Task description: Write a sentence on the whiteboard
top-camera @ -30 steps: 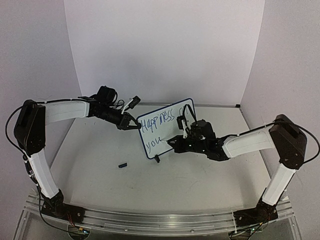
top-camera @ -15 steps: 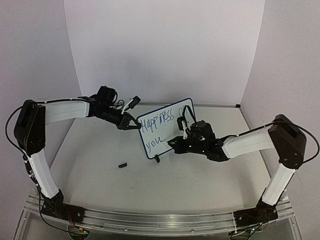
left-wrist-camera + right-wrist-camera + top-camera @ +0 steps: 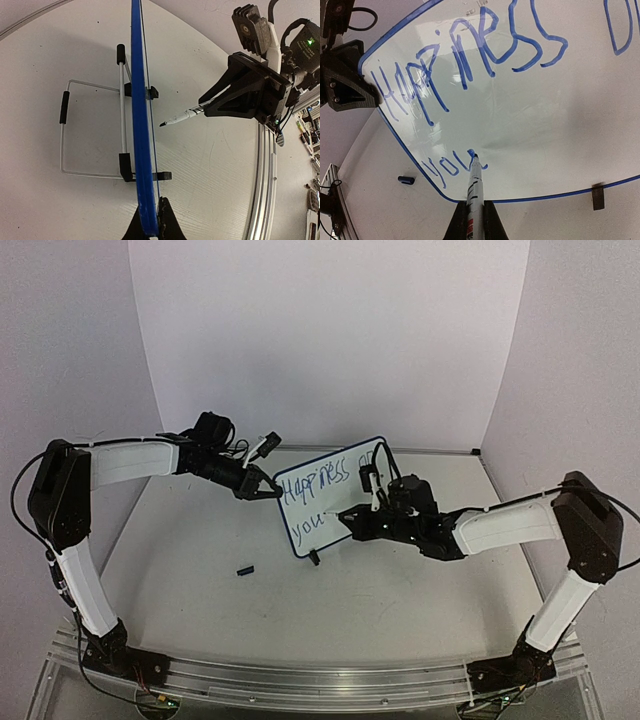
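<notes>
A small white rounded whiteboard point(image 3: 330, 495) with a dark-blue rim is standing upright mid-table point(image 3: 200, 580), toward the far edge, bearing dark-blue handwriting point(image 3: 318, 480). The left fingers point(image 3: 170, 227) are pinching its left edge. The right fingers point(image 3: 492, 227) are gripping a slim white marker point(image 3: 474, 185), its tip beside "you".

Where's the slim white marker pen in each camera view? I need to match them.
Top external: slim white marker pen mid-picture, poking left from the right gripper in front of the dark-blue-rimmed white whiteboard.
Left wrist: marker pen right of centre, tip pointing left, near the whiteboard.
Right wrist: marker pen bottom centre, tip at the whiteboard's lower left.
Shared landmark: the whiteboard, edge-on in left wrist, filling right wrist.
</notes>
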Controlling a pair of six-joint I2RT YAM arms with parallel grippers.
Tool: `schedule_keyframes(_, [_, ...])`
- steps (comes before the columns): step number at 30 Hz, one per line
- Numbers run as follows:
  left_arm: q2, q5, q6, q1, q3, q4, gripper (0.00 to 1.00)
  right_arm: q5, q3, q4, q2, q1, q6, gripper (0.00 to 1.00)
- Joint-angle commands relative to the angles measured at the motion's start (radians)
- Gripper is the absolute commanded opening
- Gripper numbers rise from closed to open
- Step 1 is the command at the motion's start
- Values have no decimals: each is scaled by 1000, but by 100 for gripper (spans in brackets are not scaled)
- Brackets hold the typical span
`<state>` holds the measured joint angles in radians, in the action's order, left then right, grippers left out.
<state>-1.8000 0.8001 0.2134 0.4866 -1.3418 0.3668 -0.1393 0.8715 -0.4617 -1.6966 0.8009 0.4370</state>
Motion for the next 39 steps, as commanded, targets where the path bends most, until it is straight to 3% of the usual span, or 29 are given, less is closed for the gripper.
schedule_keyframes(1, [-15,-87,67,27,7,90,0,-3,27,-21,-7,-5,-11,0])
schedule_keyframes(39, [-18,-88,66,27,7,89,0,55,32,-28,-40,-31,9,0])
